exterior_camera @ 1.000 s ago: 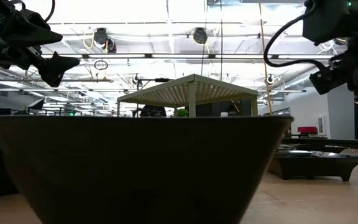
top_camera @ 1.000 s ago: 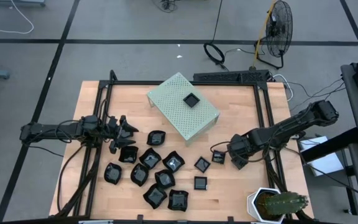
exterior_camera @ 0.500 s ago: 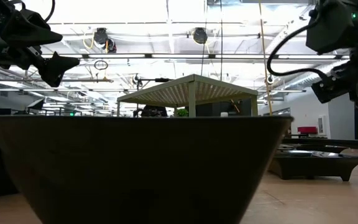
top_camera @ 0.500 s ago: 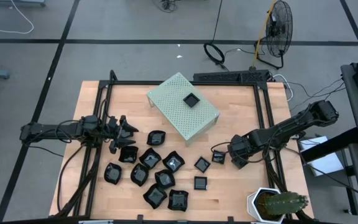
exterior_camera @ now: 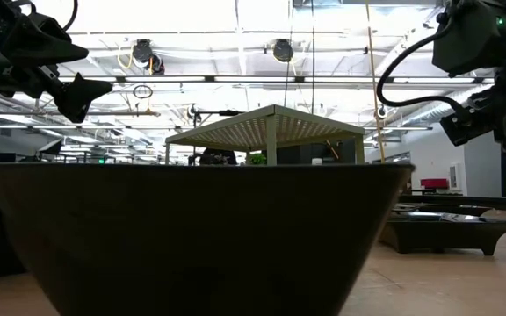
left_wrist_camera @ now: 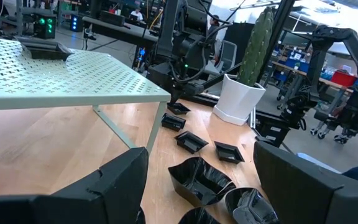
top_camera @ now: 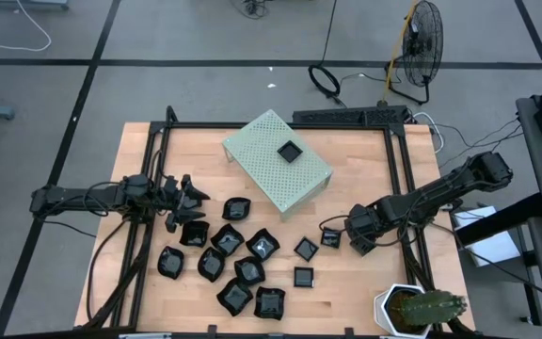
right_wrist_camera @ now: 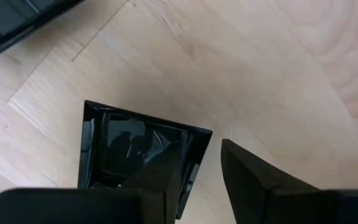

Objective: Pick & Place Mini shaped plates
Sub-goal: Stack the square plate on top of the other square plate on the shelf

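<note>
Your right end effector (right_wrist_camera: 194, 171) straddles a small square plate's (right_wrist_camera: 135, 149) rim, fingers parted; close, then lift.

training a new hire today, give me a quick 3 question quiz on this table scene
1. True or false: a small black dish sits on top of the pale green box.
2. Which claw straddles one wall of a small square dish? A) left B) right
3. What stands at the table's near right corner?

Key: 1 true. 2 B, the right claw; the left claw hangs open by the dish pile. 3 a potted cactus.
</note>
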